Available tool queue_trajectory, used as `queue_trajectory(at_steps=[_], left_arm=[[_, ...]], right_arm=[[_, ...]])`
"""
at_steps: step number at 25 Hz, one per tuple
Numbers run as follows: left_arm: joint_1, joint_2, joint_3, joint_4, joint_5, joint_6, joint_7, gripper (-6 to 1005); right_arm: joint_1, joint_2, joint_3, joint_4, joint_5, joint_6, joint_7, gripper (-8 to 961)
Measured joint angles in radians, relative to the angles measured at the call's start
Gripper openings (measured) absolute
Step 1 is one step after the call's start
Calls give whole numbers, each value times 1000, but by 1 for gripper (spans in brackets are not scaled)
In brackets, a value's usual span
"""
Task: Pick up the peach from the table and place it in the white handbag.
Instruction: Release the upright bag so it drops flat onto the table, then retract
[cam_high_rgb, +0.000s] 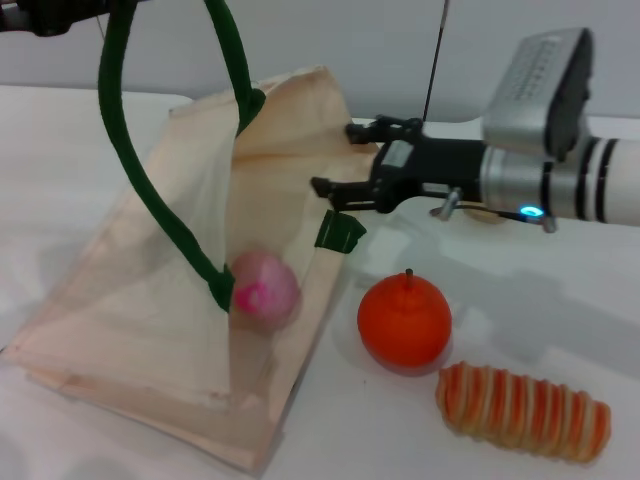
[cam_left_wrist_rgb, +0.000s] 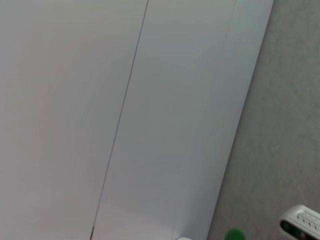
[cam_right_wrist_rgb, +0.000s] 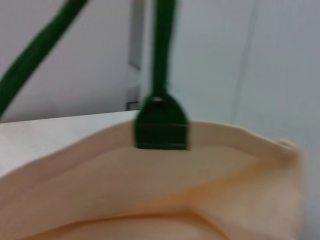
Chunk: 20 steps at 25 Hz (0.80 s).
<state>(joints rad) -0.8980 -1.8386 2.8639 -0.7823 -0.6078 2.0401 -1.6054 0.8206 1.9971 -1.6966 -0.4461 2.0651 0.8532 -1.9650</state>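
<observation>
The white handbag (cam_high_rgb: 150, 300) leans on the table, its mouth held up by a dark green handle (cam_high_rgb: 140, 180) that runs out of the top of the head view. The peach (cam_high_rgb: 265, 290) is a pink round shape low inside the bag, seen through the open mouth. My right gripper (cam_high_rgb: 336, 158) is open and empty, right at the bag's upper right rim. The right wrist view shows the bag's rim (cam_right_wrist_rgb: 150, 190) and a green handle tab (cam_right_wrist_rgb: 161, 122) close up. My left arm (cam_high_rgb: 40, 15) is at the top left by the raised handle.
A bright orange fruit (cam_high_rgb: 404, 320) sits right of the bag. A striped orange-and-cream roll (cam_high_rgb: 523, 410) lies at the front right. A beige lump (cam_high_rgb: 487, 215) peeks out behind my right arm. The left wrist view shows mostly wall panels.
</observation>
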Motion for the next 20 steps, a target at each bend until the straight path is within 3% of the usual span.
queue_trajectory(at_steps=[4, 7, 12, 20], left_arm=[[8, 0, 0, 0, -1, 0, 2, 169], [11, 0, 0, 0, -2, 0, 2, 170], [4, -1, 0, 0, -2, -2, 2, 171], [7, -6, 0, 0, -21, -22, -4, 172]], right_arm=[[-23, -14, 46, 0, 0, 2, 0, 894], [-55, -19, 145, 0, 0, -3, 0, 894], [-103, -14, 336, 0, 0, -17, -10, 894], [-140, 0, 450, 6, 1, -22, -40, 894]])
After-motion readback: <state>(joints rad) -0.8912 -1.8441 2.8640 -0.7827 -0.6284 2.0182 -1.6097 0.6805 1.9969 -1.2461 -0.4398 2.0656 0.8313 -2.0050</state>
